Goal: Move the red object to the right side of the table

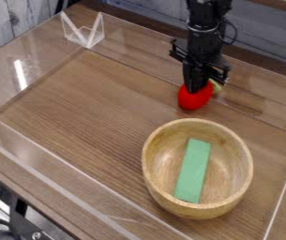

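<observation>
Hanging straight down over the tabletop, the gripper (203,82) has its fingers pressed together on the top of the red object (195,96), which sits directly beneath the fingertips with no gap visible between them; it looks like a pinch on the upper part of the toy, though the exact contact is too small to make out. Taking the wooden bowl (198,167) as the landmark, the red object lies beyond the bowl's far rim, near it but apart from it, and roughly in line with the bowl's middle. Whether the toy rests on the table (95,103) or is lifted just clear of it cannot be told from this view. A flat green block (194,170) lies inside the bowl, its long axis running from the near rim toward the far rim. The relation that matters for the coming move is simple: the toy is right under the single arm's fingers rather than off to one side, and being oval it has a long axis to align with. My judgement is that the carry should pass beyond the bowl's far rim toward the table's right side, clear of the acrylic wall (20,159) there.
</observation>
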Controlling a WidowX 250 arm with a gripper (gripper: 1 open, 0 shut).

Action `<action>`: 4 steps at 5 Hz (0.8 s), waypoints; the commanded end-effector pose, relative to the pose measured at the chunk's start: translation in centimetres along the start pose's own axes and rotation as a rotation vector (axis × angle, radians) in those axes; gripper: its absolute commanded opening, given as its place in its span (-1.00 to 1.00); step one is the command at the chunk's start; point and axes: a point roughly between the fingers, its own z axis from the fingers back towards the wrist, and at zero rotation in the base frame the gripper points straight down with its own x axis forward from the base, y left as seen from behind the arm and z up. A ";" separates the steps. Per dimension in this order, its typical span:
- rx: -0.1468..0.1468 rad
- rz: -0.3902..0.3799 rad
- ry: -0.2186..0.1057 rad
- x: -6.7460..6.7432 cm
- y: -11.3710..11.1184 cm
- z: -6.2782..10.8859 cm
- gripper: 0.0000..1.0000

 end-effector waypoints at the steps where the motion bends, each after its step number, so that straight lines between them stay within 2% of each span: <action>1: 0.039 -0.019 -0.062 0.2 -0.1 2.7 -1.00; 2: 0.064 -0.045 -0.090 0.0 -0.5 4.6 -1.00; 3: 0.094 -0.019 -0.118 0.0 -1.9 6.9 -1.00; 4: 0.090 -0.023 -0.123 0.3 -5.4 7.1 -1.00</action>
